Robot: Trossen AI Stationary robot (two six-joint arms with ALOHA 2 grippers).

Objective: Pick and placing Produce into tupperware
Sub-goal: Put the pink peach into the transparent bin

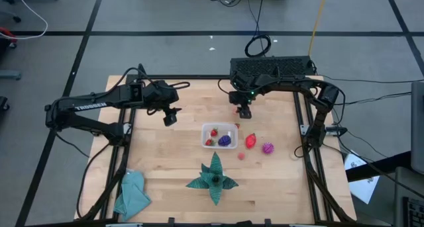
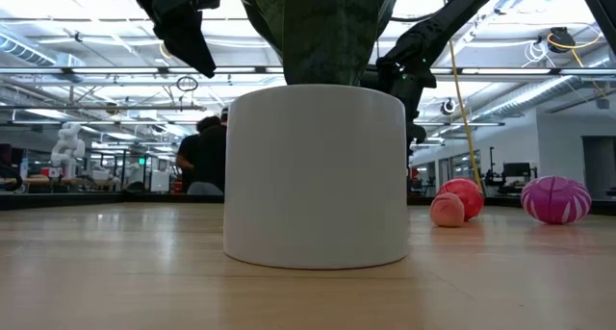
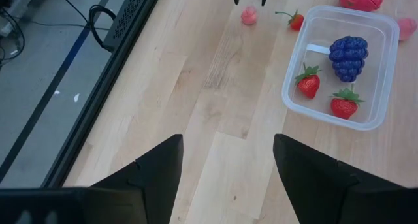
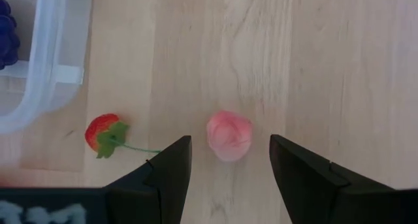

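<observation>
- Tupperware (image 1: 220,136): a clear rectangular container near the middle of the worktop (image 1: 172,154); it holds two strawberries (image 3: 309,81) and a blue-purple grape cluster (image 3: 348,53).
- Produce outside the tupperware: a small pink ball (image 4: 229,134) and a loose strawberry (image 4: 104,134) lie just beyond its far rim; a larger red fruit (image 1: 250,141), a spiky magenta ball (image 1: 267,148) and a small pink piece (image 1: 241,155) lie to its right.
- Right hand (image 4: 230,164): poised directly over the small pink ball, fingers spread to either side of it and not touching it; nothing is pinched.
- Left hand (image 3: 227,173): hovers left of the tupperware and above the worktop, fingers spread and empty; it appears to be waiting.
- Step in hand, as judged: approach to pick the pink ball. The next move calls for lowering the right hand until the fingers flank the ball, pressing them together, then carrying it over the far rim of the tupperware.
- Surroundings: a dark-green leafy star (image 1: 213,176) lies in front of the tupperware; a teal cloth (image 1: 131,194) lies at the worktop's front-left corner.
</observation>
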